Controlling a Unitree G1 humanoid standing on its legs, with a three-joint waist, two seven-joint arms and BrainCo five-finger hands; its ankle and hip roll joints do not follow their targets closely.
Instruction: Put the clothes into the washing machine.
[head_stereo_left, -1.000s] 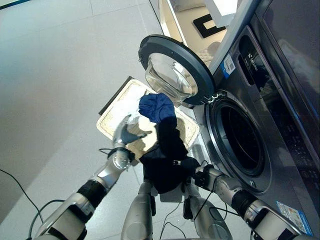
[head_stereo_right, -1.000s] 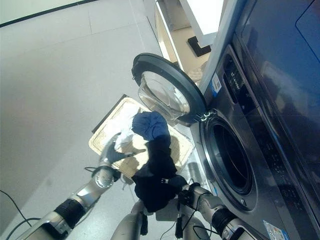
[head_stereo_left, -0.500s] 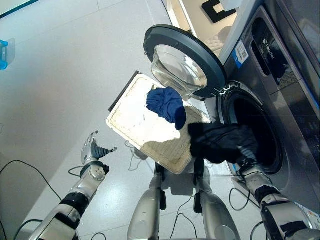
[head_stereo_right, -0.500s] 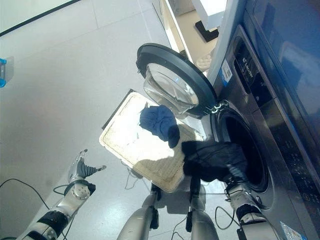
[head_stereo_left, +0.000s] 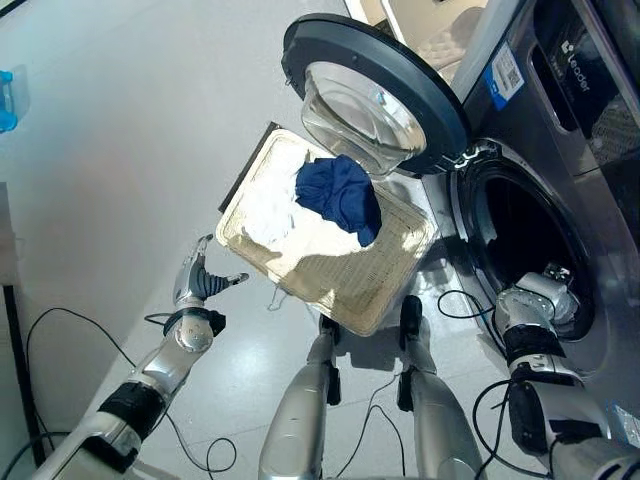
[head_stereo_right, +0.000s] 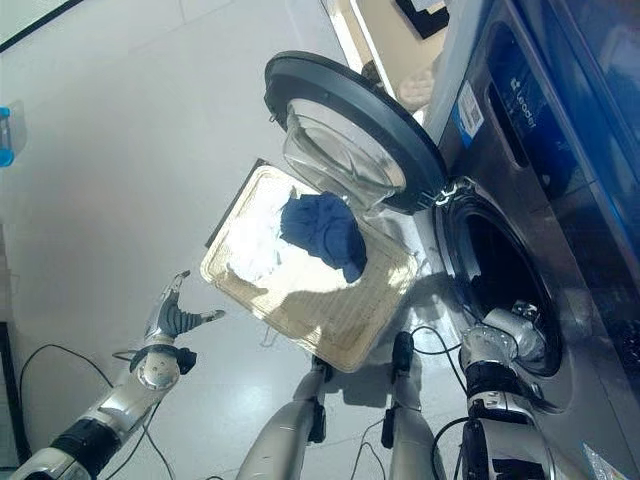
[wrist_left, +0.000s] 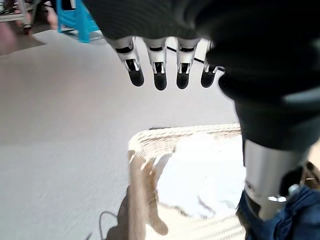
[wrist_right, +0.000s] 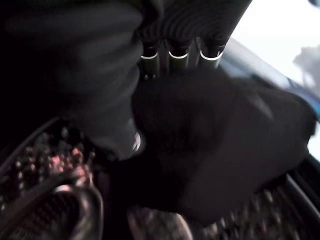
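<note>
Right robot hand (head_stereo_left: 548, 293) inside washer drum (head_stereo_left: 520, 240)

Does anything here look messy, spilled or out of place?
Nothing looks spilled or damaged. The blue garment and white cloth lie in the flat wicker basket, and the round washing machine door stands open beside it.
</note>
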